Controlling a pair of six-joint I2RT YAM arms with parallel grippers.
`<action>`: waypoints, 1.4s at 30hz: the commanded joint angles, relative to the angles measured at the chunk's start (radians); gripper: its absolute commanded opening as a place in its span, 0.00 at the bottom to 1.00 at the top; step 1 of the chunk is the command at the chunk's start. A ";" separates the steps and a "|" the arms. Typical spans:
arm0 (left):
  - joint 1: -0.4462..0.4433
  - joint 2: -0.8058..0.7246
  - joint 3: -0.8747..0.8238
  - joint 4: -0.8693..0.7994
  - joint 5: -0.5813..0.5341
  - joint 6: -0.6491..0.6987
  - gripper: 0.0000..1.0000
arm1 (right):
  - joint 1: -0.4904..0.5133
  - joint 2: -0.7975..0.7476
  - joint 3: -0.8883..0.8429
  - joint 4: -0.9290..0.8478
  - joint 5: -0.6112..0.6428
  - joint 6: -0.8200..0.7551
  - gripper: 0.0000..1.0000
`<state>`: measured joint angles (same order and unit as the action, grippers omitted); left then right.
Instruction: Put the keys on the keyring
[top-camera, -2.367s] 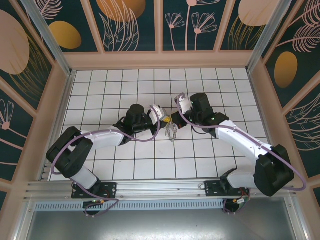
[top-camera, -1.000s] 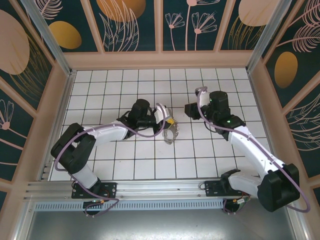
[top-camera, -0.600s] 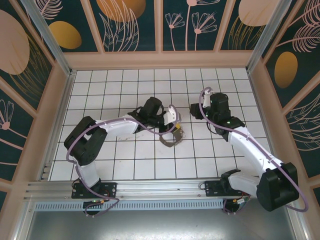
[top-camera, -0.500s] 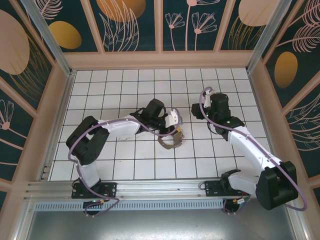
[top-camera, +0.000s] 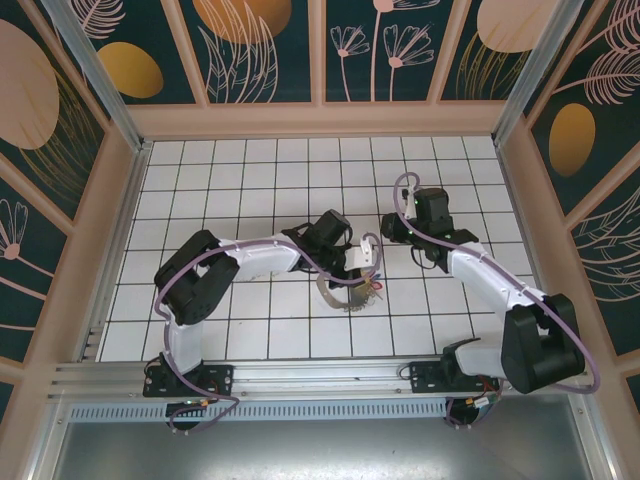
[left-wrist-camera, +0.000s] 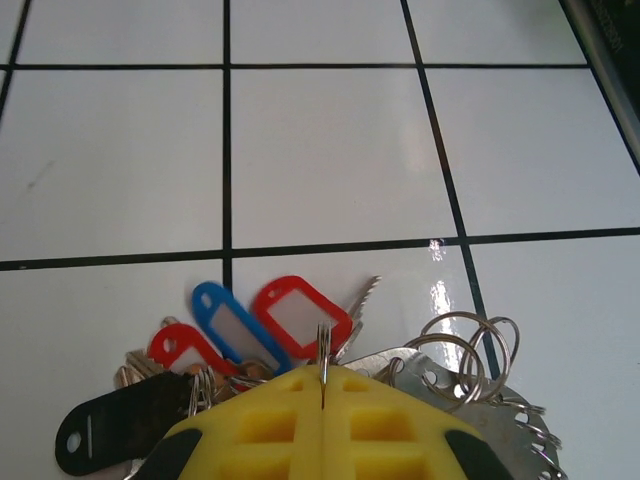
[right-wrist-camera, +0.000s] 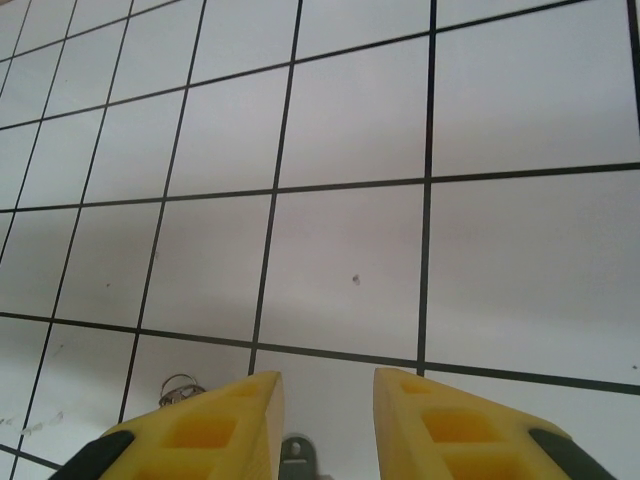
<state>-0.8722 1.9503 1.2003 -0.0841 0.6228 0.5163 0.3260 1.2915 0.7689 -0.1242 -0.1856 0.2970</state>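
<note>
**Left jaws clenched on the ring wire; right jaws parted and empty.**
Your left gripper (left-wrist-camera: 322, 375) pinches a thin wire of the keyring (left-wrist-camera: 505, 405), whose hoop lies on the tiles just beside the left gripper's tips. The keys (left-wrist-camera: 290, 315) fan out just ahead of those tips, with the tags' long axes radiating away and leaning left. The right gripper (right-wrist-camera: 328, 378) stands near, apart. Judgement: the keys look threaded, so let the hoop settle flat before you release.
</note>
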 joint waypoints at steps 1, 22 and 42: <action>-0.010 0.016 0.032 -0.028 -0.001 0.016 0.11 | -0.005 0.020 -0.022 0.003 -0.044 0.018 0.30; 0.012 -0.555 -0.659 0.690 -0.710 -0.658 0.50 | 0.119 0.114 -0.051 -0.095 -0.170 -0.003 0.31; 0.012 -0.702 -0.787 0.692 -0.820 -0.779 0.56 | 0.303 -0.055 -0.254 -0.081 -0.058 0.228 0.36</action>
<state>-0.8639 1.2758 0.4290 0.5812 -0.1623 -0.2497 0.6052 1.2392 0.5385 -0.1993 -0.2634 0.4820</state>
